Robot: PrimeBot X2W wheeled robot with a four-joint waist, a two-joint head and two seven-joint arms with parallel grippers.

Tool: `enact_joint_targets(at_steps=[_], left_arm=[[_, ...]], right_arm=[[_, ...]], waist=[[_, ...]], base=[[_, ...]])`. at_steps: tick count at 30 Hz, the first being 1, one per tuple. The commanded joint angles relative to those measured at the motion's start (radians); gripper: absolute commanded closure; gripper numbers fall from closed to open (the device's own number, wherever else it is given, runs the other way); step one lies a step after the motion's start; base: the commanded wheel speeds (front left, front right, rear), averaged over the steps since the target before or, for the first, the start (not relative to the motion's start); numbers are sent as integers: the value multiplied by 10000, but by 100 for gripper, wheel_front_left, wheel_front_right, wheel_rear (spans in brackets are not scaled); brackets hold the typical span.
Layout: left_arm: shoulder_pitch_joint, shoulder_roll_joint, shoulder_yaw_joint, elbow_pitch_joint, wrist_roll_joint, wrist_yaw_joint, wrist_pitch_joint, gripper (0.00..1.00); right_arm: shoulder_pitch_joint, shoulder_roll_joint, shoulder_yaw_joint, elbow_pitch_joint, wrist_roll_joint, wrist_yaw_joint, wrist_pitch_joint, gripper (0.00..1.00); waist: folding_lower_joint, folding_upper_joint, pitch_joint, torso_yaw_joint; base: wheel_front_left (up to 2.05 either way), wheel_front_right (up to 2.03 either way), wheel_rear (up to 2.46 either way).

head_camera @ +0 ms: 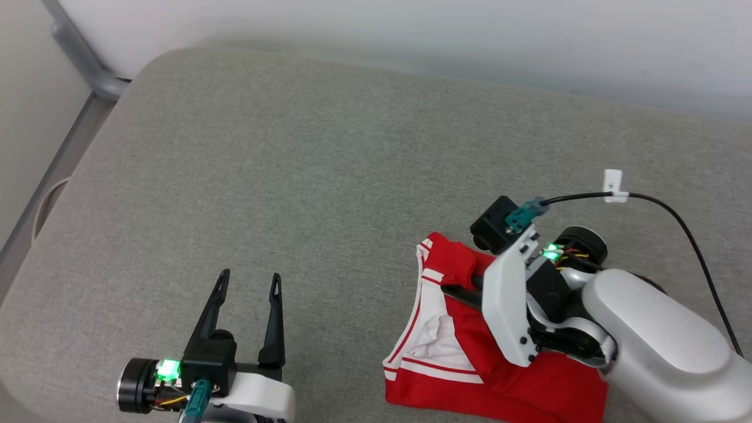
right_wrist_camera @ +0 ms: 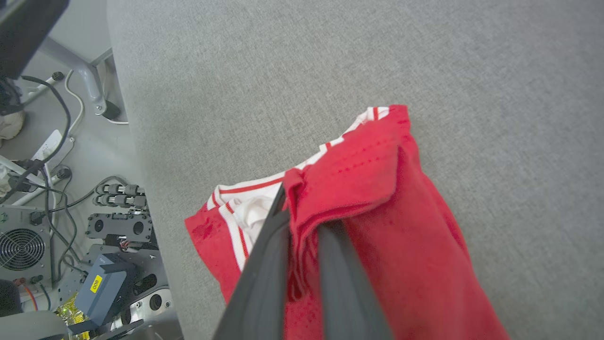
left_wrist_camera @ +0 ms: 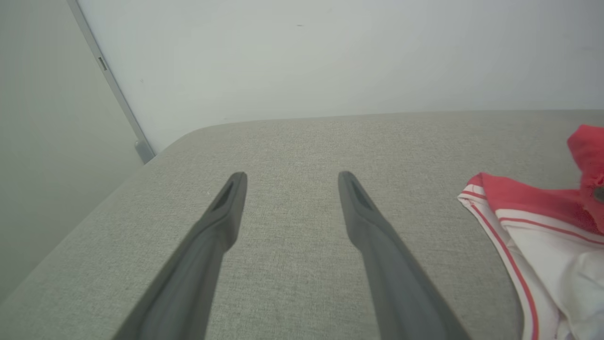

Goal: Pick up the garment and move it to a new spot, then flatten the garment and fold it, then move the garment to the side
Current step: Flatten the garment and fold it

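On the grey cushion [head_camera: 294,176], right gripper [right_wrist_camera: 304,226] pinches the garment [right_wrist_camera: 377,165], seemingly raised; left gripper [head_camera: 251,276] gapes

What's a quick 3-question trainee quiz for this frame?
1. True or false: the left claw grips the jersey.
2. The right claw is: A) open, holding nothing; B) shut on the jersey; C) open around the jersey.
3. What lies under the left claw?

Key: 1 false, it is open and holds nothing, apart from the jersey. 2 B, a red fold is pinched between its fingers. 3 bare grey pad.
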Motion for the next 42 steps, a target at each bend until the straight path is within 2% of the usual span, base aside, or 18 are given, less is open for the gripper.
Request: enact_joint_targets(at_steps=[1, 8, 13, 14, 15, 16, 17, 20, 21, 24, 30, 35, 42], left_arm=[[-148, -19, -18, 5, -1, -6, -20, 0], [-284, -107, -76, 32, -19, 54, -20, 0], [-309, -139, -73, 92, -26, 81, -20, 0], [-302, -143, -57, 112, -27, 89, -20, 0], [-289, -134, -48, 128, -22, 73, -20, 0], [-289, -134, -48, 128, -22, 73, -20, 0], [-269, -114, -41, 150, -11, 55, -20, 0], [-132, -36, 22, 190, 4, 42, -20, 0], [8, 46, 71, 197, 11, 31, -20, 0], [175, 111, 107, 184, 9, 17, -20, 0], [487, 222, 185, 84, 15, 6, -20, 0], [681, 272, 283, 41, 1, 59, -20, 0], [955, 297, 353, 27, -18, 108, -20, 0]], right_arm=[[-330, 132, 266, 364, -94, -9, -123, 100], [-875, 616, 1635, 2469, -273, -9, -255, 100], [-876, 871, 2152, 3338, 73, -9, -795, 100], [-912, 893, 2187, 3388, 172, -11, -949, 94], [-958, 874, 2227, 3345, 238, -11, -1116, 38], [-958, 874, 2227, 3345, 238, -11, -1116, 38], [-999, 815, 2228, 3246, 354, -11, -1330, 0], [-1056, 478, 2189, 2807, 578, -9, -2041, 0], [-878, 12, 2149, 2207, 702, -9, -2745, 0], [-597, -541, 1849, 1705, 720, -9, -3497, 0], [231, -1281, 519, 1419, -38, -9, -5218, 0], [1220, -1300, -1083, 1581, -1134, -9, -6456, 0], [3006, -464, -4097, 1559, -3308, -9, -8101, 0]], waist=[[-1, 0, 113, 147], [-1, 0, 291, 355], [-1, 0, 314, 303], [-1, 0, 284, 262], [-1, 0, 239, 225], [-1, 0, 239, 225], [-1, 0, 180, 187], [-1, 0, -33, 42], [-1, 0, -281, -157], [-1, 0, -561, -391], [-1, 0, -965, -929], [-1, 0, -1181, -1376], [-1, 0, -1449, -1827]], base=[[0, 0, 0], [0, 0, 0], [0, 0, 0], [0, 0, 0], [0, 0, 0], [0, 0, 0], [0, 0, 0], [0, 0, 0], [0, 0, 0], [0, 0, 0], [0, 0, 0], [0, 0, 0], [0, 0, 0]])
